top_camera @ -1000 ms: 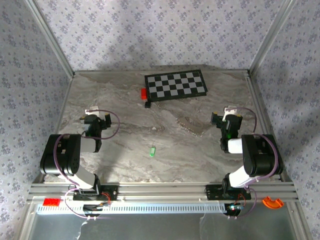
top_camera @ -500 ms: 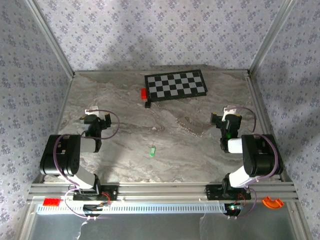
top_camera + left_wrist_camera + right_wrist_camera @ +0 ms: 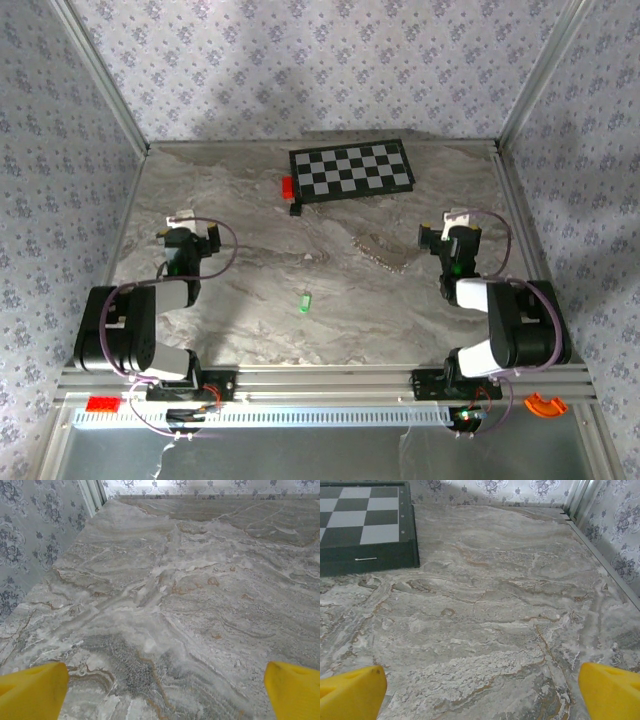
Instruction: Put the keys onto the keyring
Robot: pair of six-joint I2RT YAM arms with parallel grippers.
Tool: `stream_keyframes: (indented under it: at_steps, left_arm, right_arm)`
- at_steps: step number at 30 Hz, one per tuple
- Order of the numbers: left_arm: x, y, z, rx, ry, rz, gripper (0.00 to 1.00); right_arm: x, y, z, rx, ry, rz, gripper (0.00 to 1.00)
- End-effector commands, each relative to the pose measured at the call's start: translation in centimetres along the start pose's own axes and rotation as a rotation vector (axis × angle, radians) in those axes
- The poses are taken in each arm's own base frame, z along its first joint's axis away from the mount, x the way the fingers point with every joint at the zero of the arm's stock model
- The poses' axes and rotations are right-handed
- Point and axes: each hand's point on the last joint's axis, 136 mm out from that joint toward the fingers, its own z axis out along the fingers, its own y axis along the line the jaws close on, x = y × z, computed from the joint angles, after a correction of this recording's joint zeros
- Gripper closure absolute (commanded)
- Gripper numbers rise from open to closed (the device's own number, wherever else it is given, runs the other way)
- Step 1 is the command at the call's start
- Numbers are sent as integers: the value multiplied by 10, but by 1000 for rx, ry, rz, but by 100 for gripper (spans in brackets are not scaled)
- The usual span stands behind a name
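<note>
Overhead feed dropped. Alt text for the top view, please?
Both arms sit at the near edge of a marble table, left claw and right claw open and empty. The keyring, green tag showing, lies mid-table between them; a checkerboard and a red block sit at the far side.

The overhead camera looks steeply down from above and behind the black arm bases, far enough back to take in the whole grey-veined marble tabletop, the black-and-grey checkerboard at its far side and the floral-papered walls. The left wrist camera sits low and close over the marble, facing the far left wall past the left gripper. The right wrist camera, equally low behind the right gripper, faces the far right corner and shares a corner of the checkerboard with the overhead view.
</note>
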Motion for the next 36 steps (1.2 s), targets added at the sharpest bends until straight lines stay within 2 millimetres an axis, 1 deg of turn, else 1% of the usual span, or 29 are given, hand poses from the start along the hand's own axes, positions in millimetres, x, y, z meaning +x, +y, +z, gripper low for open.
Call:
stream_keyframes:
  at_steps: [1,9,12,16,17,19,21,23,25,28,30,32,34,36]
  left_arm:
    - [-17,-1,-4,15,-20,-22,0]
    - [-25,-3,-23,31,30,-48,0]
    - [-31,-8,-34,49,35,-58,0]
    - [-39,-21,-51,82,86,-74,0]
    - [-41,-23,-55,86,92,-82,0]
    - [-47,-29,-66,99,95,-108,0]
    - [-50,-34,-74,117,104,-126,0]
    - [-53,-42,-81,145,120,-158,0]
    - [-51,-55,-88,195,148,-200,0]
    - [-45,-85,-101,294,202,-236,0]
    - [-39,-102,-110,338,244,-243,0]
    - [-35,-124,-123,414,270,-229,0]
    - [-34,-141,-136,475,287,-203,0]
    - [-33,-160,-151,558,309,-164,0]
  right_arm:
    - [-14,-3,-6,18,-18,-8,0]
    - [-26,-1,-28,15,-14,16,0]
    - [-33,4,-43,5,-25,13,0]
    - [-52,12,-68,-26,-42,31,0]
    - [-55,10,-75,-15,-35,58,0]
    - [-61,1,-92,41,-12,134,0]
    - [-60,-7,-105,76,28,199,0]
    - [-58,-10,-116,78,94,242,0]
    - [-57,-1,-123,26,150,258,1]
    - [-47,23,-129,-93,259,246,1]
    - [-41,33,-132,-136,323,221,0]
    - [-34,41,-134,-154,382,187,1]
    - [-31,50,-138,-182,416,159,0]
    - [-31,62,-141,-231,437,139,0]
